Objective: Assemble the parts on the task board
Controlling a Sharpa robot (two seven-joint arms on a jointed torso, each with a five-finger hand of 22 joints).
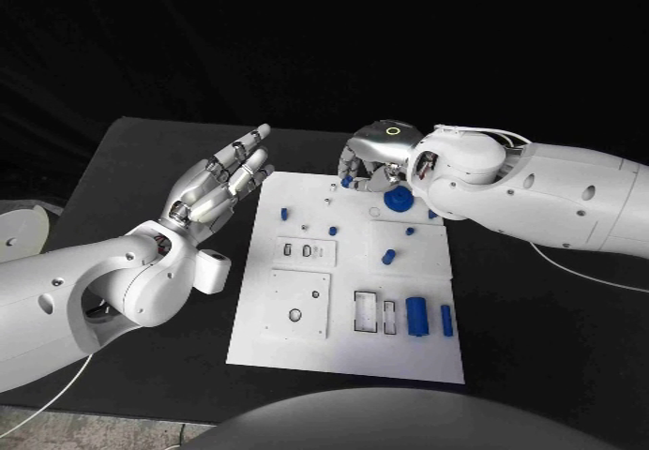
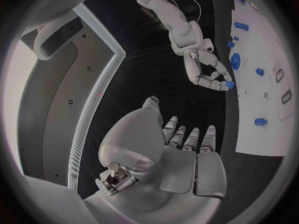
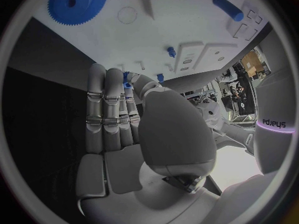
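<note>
At the board's far edge, around twelve o'clock on the task board (image 1: 346, 352), I see my right hand (image 1: 372, 161) pinching a small blue part (image 2: 229, 84) between thumb and fingertip, just beside the blue gear (image 1: 398, 198). Off at nine o'clock, my left hand (image 1: 220, 184) hangs over the black table (image 1: 135, 169) beside the board, fingers straight and apart, holding nothing.

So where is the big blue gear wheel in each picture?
Head view: the gear lies at the task board's far end, by the right hand.
Left wrist view: the gear lies on the board, just beyond the right hand.
Right wrist view: the gear lies on the board, past the fingers.
Shared landmark: the right hand, pinching a small blue part.
</note>
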